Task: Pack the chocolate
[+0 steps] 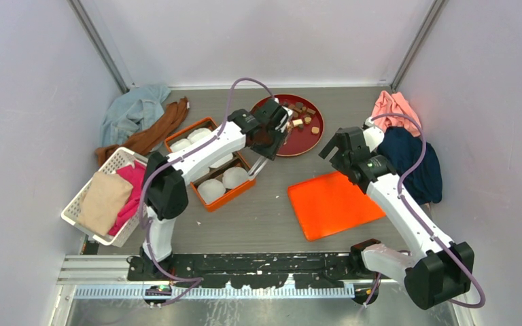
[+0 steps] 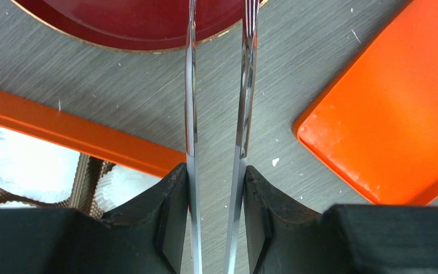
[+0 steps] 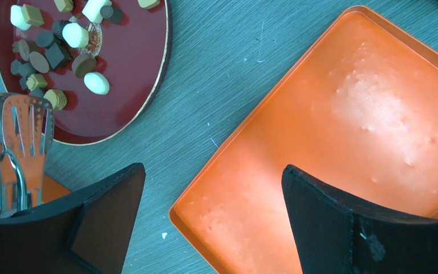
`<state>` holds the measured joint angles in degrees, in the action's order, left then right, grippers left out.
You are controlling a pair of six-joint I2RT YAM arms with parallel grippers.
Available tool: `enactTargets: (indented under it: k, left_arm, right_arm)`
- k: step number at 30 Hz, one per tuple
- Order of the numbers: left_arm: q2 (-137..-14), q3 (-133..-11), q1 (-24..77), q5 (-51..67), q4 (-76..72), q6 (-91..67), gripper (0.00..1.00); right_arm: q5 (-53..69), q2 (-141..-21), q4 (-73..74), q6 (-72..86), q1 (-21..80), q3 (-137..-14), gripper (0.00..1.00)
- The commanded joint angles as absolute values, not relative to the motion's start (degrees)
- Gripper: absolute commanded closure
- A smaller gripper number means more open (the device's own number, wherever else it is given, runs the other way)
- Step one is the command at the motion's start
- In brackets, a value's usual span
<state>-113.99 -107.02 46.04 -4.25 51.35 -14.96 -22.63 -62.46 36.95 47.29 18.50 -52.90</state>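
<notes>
The chocolate (image 1: 302,119) is several small dark, light-brown and cream pieces on a round red plate (image 1: 292,146), also seen in the right wrist view (image 3: 51,54). My left gripper (image 1: 269,139) is shut on metal tongs (image 2: 191,85) whose blades reach over the plate's rim (image 2: 148,44). The slotted tong tips (image 3: 20,123) show at the plate's edge, with no piece between them. My right gripper (image 1: 333,149) is open and empty above the back edge of the orange lid (image 3: 348,114).
An orange box (image 1: 231,197) lined with white paper cups (image 1: 234,178) lies left of the plate; its rim (image 2: 91,140) is beside the tongs. The orange lid (image 1: 333,204) lies front right. A white basket of cloths (image 1: 102,197) stands left, with more cloths back left (image 1: 136,115) and right (image 1: 408,156).
</notes>
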Motion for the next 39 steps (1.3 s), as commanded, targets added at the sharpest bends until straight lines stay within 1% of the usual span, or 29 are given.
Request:
enactTargets:
  k: [1,5,7,11,27,39]
  left_arm:
    - [-115.97,-111.97,45.15,-3.12,51.9,-15.11,0.62]
    - [-118.91,-115.56,44.29,-2.86,54.39,-16.06,0.62]
    - [-120.07,-116.97,43.96,-2.66,55.23,-16.49,0.58]
    - [-121.62,-118.39,43.48,-2.25,55.71,-17.11,0.55]
    - [-125.43,-120.52,42.65,-1.27,54.76,-19.93,0.54]
    - [-128.06,-123.44,42.1,-5.22,54.91,-24.96,0.52]
  right_arm:
    - [-24.32,-60.67,36.39,47.47,18.19,-53.17,0.05]
    - [-24.54,-60.48,36.65,47.47,18.18,-53.32,0.05]
    - [-24.59,-60.38,36.76,47.46,18.17,-53.35,0.05]
    - [-24.66,-60.37,36.83,47.46,18.14,-53.35,0.05]
    - [-24.17,-60.56,36.68,47.46,18.1,-53.35,0.05]
    - [-24.04,-60.05,36.75,47.46,18.03,-53.0,0.05]
